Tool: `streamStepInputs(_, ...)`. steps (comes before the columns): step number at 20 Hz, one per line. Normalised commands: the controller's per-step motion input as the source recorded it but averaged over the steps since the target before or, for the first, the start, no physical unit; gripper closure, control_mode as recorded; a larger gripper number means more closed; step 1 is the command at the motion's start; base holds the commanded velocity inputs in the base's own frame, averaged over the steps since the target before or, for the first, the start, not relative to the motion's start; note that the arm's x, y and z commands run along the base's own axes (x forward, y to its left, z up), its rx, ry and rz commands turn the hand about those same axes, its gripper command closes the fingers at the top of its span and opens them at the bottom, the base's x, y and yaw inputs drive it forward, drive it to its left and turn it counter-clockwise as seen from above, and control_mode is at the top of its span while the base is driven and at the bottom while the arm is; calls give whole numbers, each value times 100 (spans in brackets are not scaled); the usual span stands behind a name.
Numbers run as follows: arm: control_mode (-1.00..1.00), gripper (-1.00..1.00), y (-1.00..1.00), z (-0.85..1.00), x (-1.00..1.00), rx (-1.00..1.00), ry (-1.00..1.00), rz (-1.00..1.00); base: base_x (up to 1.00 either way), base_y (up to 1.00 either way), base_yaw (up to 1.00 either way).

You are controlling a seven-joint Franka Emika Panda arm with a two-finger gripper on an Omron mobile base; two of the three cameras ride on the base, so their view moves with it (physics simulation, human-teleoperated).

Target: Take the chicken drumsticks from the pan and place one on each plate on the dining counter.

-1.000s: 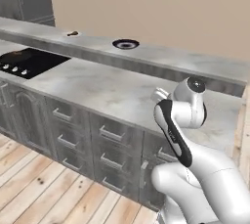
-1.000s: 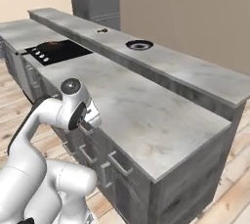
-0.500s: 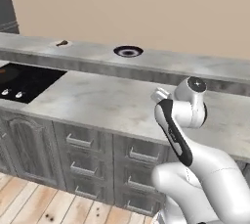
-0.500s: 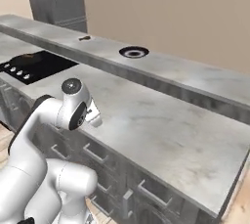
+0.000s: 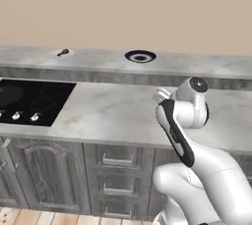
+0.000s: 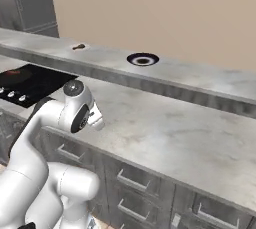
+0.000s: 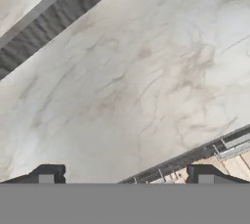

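The two-finger gripper [image 7: 122,175] is seen at the bottom of the hand view with its dark fingertips [image 7: 46,173] set wide apart and nothing between them; it is released, above the bare marble-look lower worktop [image 7: 146,81].

In the left base view, the long raised grey-white marble-look dining counter [image 5: 197,64] runs across the upper part of the frame. On it, near the upper centre, the round plate with a wide dark navy-black rim and a white ring around a dark centre [image 5: 140,56] is found. Towards the upper left, a plain whitish round plate [image 5: 62,52] is seen, with a small orange-brown chicken drumstick [image 5: 62,52] lying on it.

At the left edge, the flat black glass hob with knobs [image 5: 34,102] is set into the lower worktop. Something dark and round shows faintly on it at the far left, too unclear to be identified.

In the right base view, the dark-rimmed plate [image 6: 143,59] lies at the upper centre and the drumstick [image 6: 78,47] to its left.
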Motion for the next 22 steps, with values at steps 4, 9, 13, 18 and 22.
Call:
streamStepInputs(4,100,-100,0,0,0,0,0,0,15,100,-37)
streamStepInputs(9,100,-100,0,0,0,0,0,0,12,100,-36)
streamStepInputs(13,100,-100,0,0,0,0,0,0,10,100,-34)
streamStepInputs(18,100,-100,0,0,0,0,0,0,16,99,-30)
streamStepInputs(22,100,-100,0,0,0,0,0,0,24,76,-21)
